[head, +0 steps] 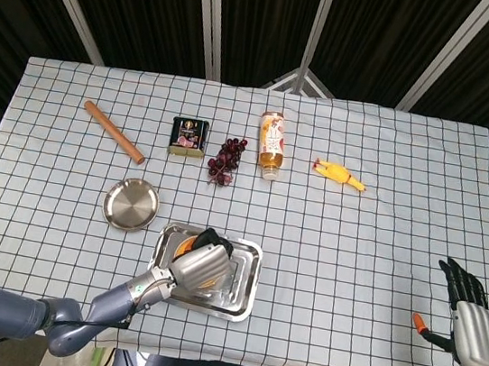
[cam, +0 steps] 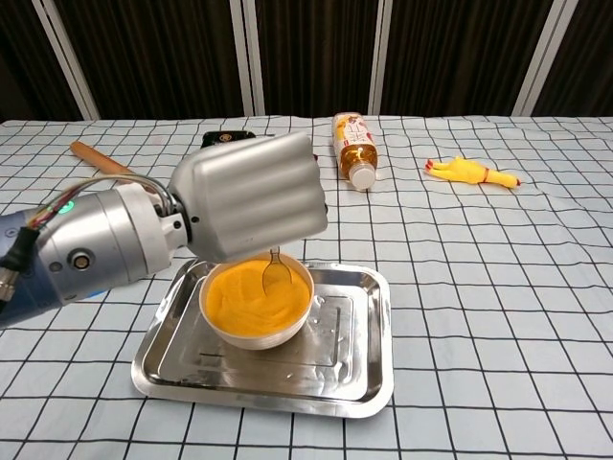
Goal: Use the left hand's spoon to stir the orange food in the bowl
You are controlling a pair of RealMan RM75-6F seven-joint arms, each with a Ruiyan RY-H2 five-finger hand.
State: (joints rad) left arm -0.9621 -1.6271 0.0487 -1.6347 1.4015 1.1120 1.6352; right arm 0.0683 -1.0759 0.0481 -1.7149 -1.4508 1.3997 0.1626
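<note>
A white bowl [cam: 255,329] of orange food [cam: 245,297] stands in a steel tray [cam: 354,379] near the table's front edge. My left hand [cam: 251,196] hovers over the bowl and grips a clear plastic spoon [cam: 276,272] whose tip dips into the orange food at the bowl's right side. In the head view the left hand [head: 200,265] covers most of the bowl [head: 184,245]. My right hand [head: 468,317] sits at the table's front right corner, fingers spread, holding nothing.
A small steel plate [head: 130,204] lies left of the tray [head: 242,292]. Along the back are a wooden rolling pin [head: 113,131], a dark tin [head: 188,136], grapes [head: 226,161], a lying bottle [head: 272,144] and a yellow rubber chicken [head: 339,174].
</note>
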